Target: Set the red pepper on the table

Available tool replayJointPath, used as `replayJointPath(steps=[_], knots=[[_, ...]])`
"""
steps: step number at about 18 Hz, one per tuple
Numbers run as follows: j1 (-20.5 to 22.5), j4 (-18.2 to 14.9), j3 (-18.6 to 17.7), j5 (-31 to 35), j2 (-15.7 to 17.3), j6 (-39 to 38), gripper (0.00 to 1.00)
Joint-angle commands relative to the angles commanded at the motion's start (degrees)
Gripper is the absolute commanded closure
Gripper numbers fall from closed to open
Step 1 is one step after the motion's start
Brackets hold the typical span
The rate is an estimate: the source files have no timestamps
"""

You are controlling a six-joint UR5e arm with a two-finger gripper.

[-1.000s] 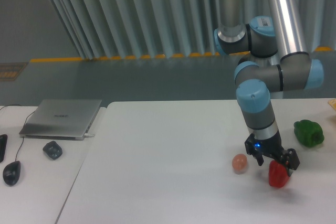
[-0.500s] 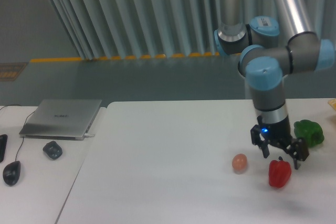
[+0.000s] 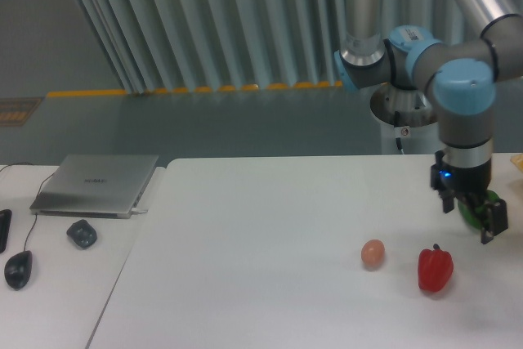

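Resting upright on the table (image 3: 245, 234) — red pepper (image 3: 435, 269), hand (image 3: 468, 220) apart, open.

Soft, even indoor light, slightly hazy picture

We see faint shadows on the table (image 3: 270, 234), a glossy sheen on the red pepper (image 3: 435, 269), mild overall blur.

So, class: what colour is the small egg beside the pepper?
Orange-brown egg, clearest in the fixed camera view.

I see the pepper (image 3: 435, 270) on the worktop (image 3: 261, 234), egg (image 3: 373, 253) at its nine o'clock, end effector (image 3: 469, 215) at one o'clock.
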Motion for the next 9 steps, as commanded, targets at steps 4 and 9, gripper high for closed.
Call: replayJointPath(steps=[4,9], knots=[[1.6,-0.8,0.3,-0.1,-0.1,8.1,0.0],[2.3,-0.8,0.6,0.0,-0.4,11.5,0.0]])
